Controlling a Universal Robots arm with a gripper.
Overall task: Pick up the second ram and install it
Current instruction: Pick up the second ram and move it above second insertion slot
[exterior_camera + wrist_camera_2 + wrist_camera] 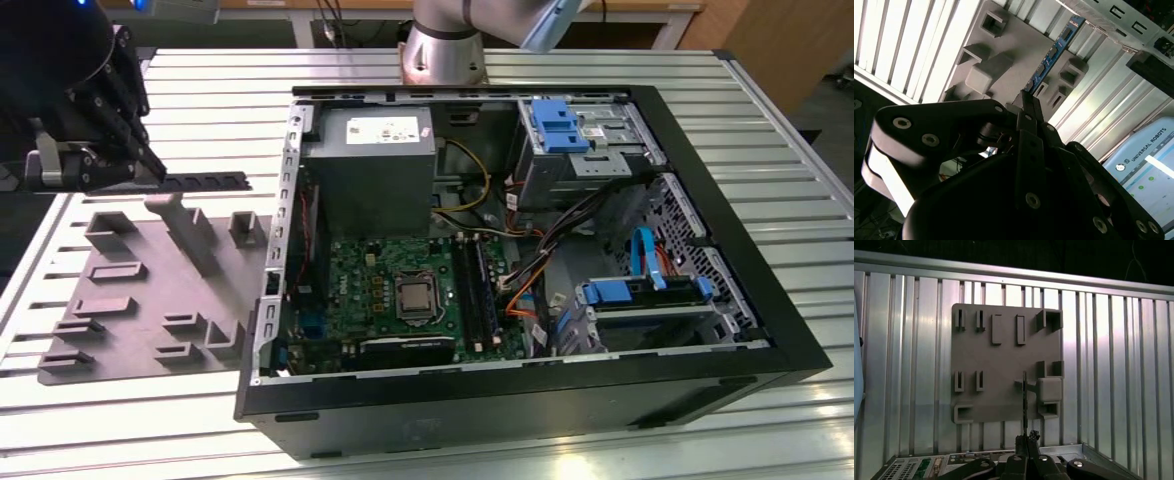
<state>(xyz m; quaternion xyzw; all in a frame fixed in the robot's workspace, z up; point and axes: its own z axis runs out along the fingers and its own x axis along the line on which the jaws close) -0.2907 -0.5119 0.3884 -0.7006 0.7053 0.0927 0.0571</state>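
The gripper (144,175) sits high at the exterior view's left, above the table's (200,420) ribbed aluminium slats, its fingers closed tight on one end of the second ram (200,182). The stick juts out level toward the exterior view's right, a thin dark strip in the air above the far edge of the grey tray (147,290).

That tray is matte moulded plastic, studded with raised blocks and square pockets, and it lies flat just beside the computer case (534,400). The case is a black box on its side with its panel off, and its metal wall stands between the stick and the green motherboard (367,270).

Inside, a white-labelled grey power supply (367,165) fills the upper left part. Orange and yellow cables (534,270) loop past the board's right edge, and a blue plastic drive caddy (554,125) sits beyond.

In the second wrist view the black fingers (1026,107) pinch the blue-green board (1053,54), which has small dark chips along it. In the first wrist view the stick (1024,395) shows edge-on as a thin line over the tray (999,365).
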